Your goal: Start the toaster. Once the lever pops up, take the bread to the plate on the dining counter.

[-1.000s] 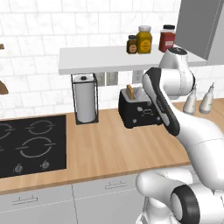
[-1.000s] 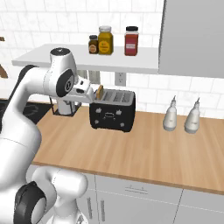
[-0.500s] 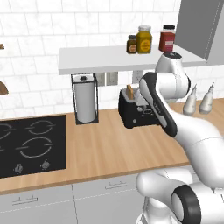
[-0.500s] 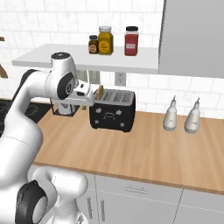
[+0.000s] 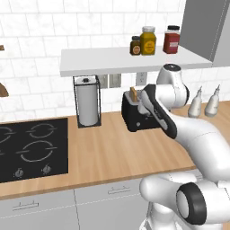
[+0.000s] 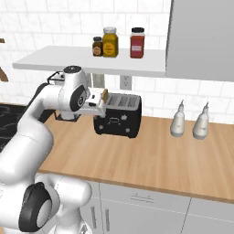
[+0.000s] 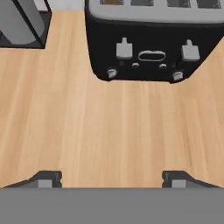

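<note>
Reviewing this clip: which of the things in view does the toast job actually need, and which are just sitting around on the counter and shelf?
Needed for the job:
- toaster
- bread, standing in the toaster's end slot
- gripper, jaws apart, empty, facing the toaster's front

Just sitting around:
- paper-towel roll in its black stand
- two pale bottles
- three jars on the shelf
- stove

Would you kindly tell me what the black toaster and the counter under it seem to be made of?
Black boxy toaster: seemingly matte black plastic or painted metal, silver slotted top, pale grey levers. Light counter beneath: apparently wood, judging by streaky tan grain.
</note>
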You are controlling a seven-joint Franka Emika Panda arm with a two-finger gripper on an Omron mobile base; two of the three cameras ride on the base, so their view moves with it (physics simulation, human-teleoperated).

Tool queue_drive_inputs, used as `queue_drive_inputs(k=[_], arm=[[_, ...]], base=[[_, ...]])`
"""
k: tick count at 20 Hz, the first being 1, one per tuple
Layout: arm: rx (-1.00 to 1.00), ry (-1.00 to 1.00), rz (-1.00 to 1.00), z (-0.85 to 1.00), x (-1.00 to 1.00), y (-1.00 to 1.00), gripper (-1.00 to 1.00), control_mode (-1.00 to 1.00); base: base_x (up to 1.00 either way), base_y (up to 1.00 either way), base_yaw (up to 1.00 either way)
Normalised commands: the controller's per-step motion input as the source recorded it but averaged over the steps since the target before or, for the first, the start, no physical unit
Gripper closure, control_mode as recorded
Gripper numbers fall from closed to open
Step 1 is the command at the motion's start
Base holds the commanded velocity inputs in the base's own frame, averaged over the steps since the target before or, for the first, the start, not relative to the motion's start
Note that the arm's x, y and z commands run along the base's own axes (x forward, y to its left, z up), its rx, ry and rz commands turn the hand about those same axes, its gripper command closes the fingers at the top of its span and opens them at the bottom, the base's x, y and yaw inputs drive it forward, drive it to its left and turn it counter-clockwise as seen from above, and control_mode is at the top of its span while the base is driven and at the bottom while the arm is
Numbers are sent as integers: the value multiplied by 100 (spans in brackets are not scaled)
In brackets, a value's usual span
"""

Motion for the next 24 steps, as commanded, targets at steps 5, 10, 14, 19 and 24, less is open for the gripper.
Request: queue_drive_inputs(k=[5, 10, 14, 19, 24], arm=[[0, -7, 0, -33, 47, 1, 100, -100], [0, -17, 0, -37, 55, -12, 100, -100], [0, -2, 0, 5, 34, -2, 100, -100], [0, 0, 0, 12, 15, 0, 100, -100], [0, -4, 0, -6, 45, -2, 100, -100]], base=[[0, 0, 0], [0, 0, 0], [0, 0, 0], [0, 0, 0], [0, 0, 0]])
